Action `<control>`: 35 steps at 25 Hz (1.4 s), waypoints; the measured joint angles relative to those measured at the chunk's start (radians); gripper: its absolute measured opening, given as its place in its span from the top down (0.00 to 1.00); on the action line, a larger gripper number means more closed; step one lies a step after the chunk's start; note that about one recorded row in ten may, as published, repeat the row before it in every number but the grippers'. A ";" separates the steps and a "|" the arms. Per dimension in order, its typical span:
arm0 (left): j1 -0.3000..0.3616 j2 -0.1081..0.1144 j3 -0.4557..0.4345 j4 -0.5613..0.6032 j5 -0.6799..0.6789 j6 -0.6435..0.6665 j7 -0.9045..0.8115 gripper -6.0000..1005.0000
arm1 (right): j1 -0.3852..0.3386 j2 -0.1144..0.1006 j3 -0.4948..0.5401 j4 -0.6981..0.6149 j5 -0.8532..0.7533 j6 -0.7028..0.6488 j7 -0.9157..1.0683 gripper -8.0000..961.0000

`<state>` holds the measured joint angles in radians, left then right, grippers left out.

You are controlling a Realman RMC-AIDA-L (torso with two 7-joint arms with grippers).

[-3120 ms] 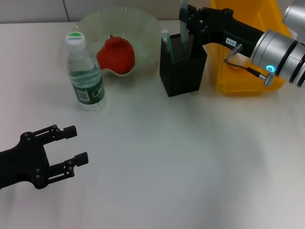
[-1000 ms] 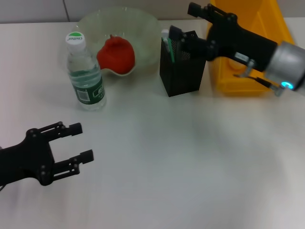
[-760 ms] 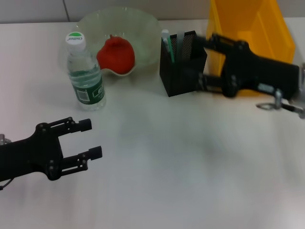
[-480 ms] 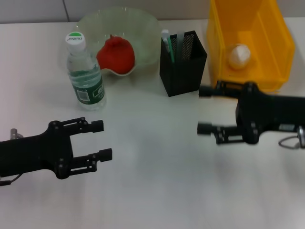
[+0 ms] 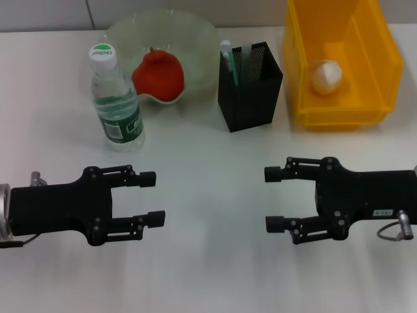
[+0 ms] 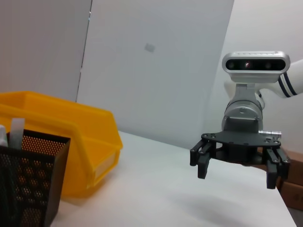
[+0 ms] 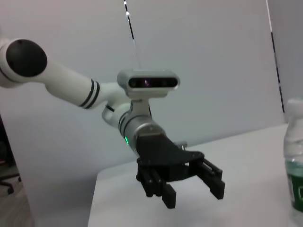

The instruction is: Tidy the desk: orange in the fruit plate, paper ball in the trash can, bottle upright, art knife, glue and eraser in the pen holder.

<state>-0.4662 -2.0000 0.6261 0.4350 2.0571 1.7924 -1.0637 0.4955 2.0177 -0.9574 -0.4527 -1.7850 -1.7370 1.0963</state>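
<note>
Jaws spread wide and empty on both grippers, left gripper (image 5: 151,198) and right gripper (image 5: 272,199), above the tabletop (image 5: 208,261).
One orange (image 5: 158,74) in the fruit plate (image 5: 195,39), one paper ball (image 5: 326,75) in the trash can (image 5: 339,117), one bottle (image 5: 116,98) upright, one pen holder (image 5: 251,98) with two sticks.

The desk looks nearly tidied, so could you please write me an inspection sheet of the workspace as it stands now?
Surface: white desk, bare between the arms.
Orange: orange sits in the fruit plate.
Paper ball: paper ball lies inside the trash can.
Bottle: bottle stands upright beside the plate, cap on.
Pen holder: pen holder holds the art knife and the glue; eraser not visible.
Clutter: nothing seen.
Grippers: left gripper and right gripper both open, empty, facing each other over the near desk.
Cables: a cable loop at the right wrist.
Surroundings: plain wall behind.
</note>
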 joint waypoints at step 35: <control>-0.008 -0.004 -0.002 0.004 0.027 -0.010 -0.015 0.22 | 0.030 0.009 -0.003 0.011 -0.004 0.038 -0.024 0.14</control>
<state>-0.4737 -2.0045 0.6238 0.4388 2.0844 1.7825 -1.0789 0.5251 2.0264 -0.9601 -0.4417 -1.7887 -1.6988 1.0722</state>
